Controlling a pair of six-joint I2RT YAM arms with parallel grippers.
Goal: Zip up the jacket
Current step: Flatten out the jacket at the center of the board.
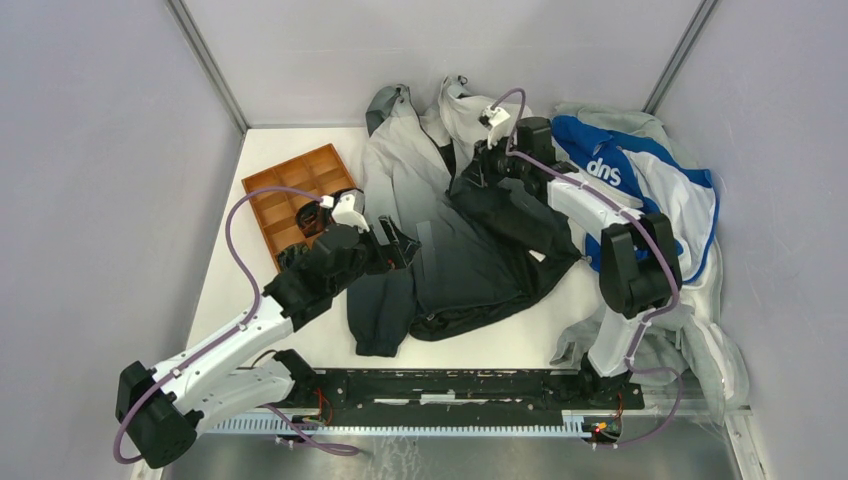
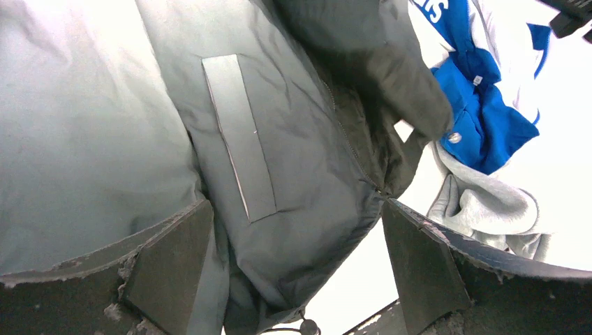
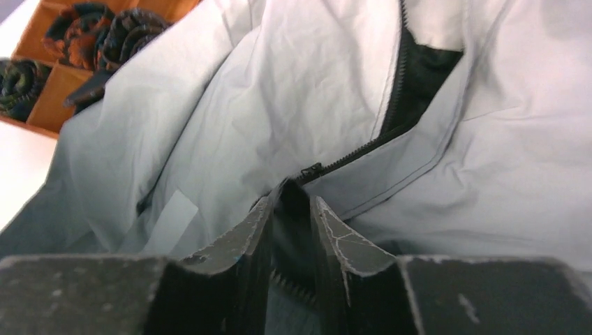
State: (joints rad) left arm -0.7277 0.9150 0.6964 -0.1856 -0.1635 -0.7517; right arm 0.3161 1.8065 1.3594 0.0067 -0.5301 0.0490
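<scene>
Landmark: orange tray [image 1: 298, 172], compartmented, toward the far left of the white table [image 1: 555, 315]. In the right wrist view [image 3: 52, 98], holds dark patterned cloth rolls [image 3: 129, 31].

1. Jacket [image 1: 440, 240]. Hooded, light grey at the collar, shading to charcoal at the hem. Spread front-up just right of the orange tray, with the hood on the far side and the hem nearer than the tray. Front partly open. One dark sleeve folded across the body on the side away from the tray.
   - Zipper [image 3: 349, 157]: dark teeth running up toward the collar, with the slider [image 3: 311, 169] just beyond the right fingertips.
   - Pocket flap [image 2: 241, 139]: pale strip on the dark lower panel.

2. Left gripper [image 1: 395, 248]. Just right of the tray's near corner, over the jacket's lower left panel. Jaws spread wide [image 2: 297, 206], fabric in the gap and nothing clamped.

3. Right gripper [image 1: 468, 178]. Well right of the tray, at the jacket's chest. Jaws drawn nearly together [image 3: 299, 195], pinching the jacket's dark zipper edge between the fingers.

4. Blue-and-white garment [image 1: 640, 180]. White lettering; far right of the tray, beyond the jacket.

5. Grey sweatshirt [image 1: 700, 330]. Heaped under and nearer than item 4, farthest from the tray.
</scene>
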